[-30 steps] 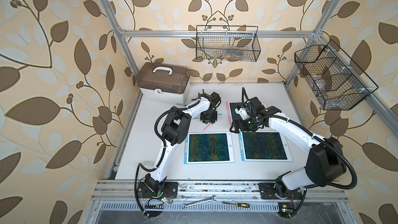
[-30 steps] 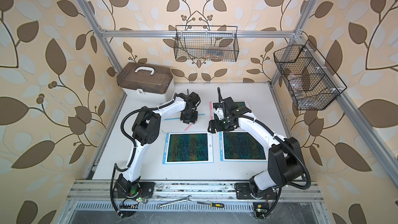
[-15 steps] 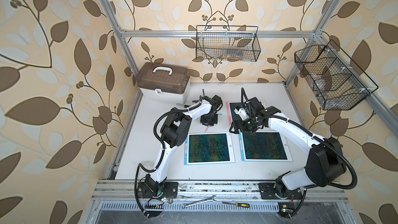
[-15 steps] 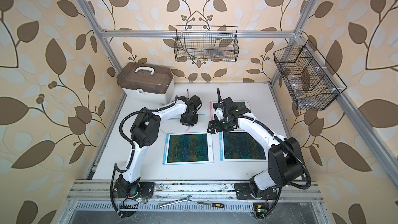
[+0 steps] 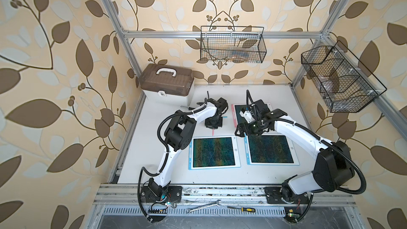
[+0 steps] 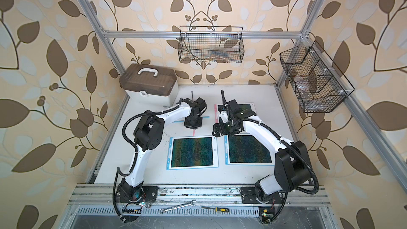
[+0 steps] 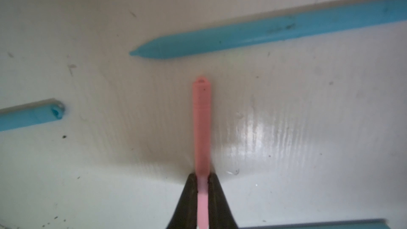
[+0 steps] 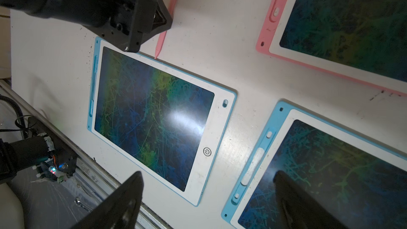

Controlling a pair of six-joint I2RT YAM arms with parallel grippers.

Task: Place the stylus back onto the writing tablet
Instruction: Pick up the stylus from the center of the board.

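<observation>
A pink stylus [image 7: 201,117] lies on the white table, and my left gripper [image 7: 201,176] is shut on its shaft. In both top views the left gripper [image 5: 213,126] points straight down, and the stylus's tip [image 5: 213,131] sticks out towards the front. That pink stylus [image 8: 160,40] ends with its tip at the far edge of the left blue writing tablet [image 8: 220,117]. The pink writing tablet [image 5: 233,115] lies at the back right, partly under my right arm. My right gripper [image 8: 208,175] hangs open and empty over the gap between the two blue tablets.
Two blue styluses [image 7: 264,31] [image 7: 28,117] lie on the table just beyond the pink one. A second blue tablet [image 5: 271,148] sits at the front right. A brown-lidded case [image 5: 167,84] stands at the back left, and wire baskets [image 5: 232,45] [image 5: 339,80] hang on the frame.
My left gripper's jaws have closed onto the pink stylus. Both arms have barely shifted.
</observation>
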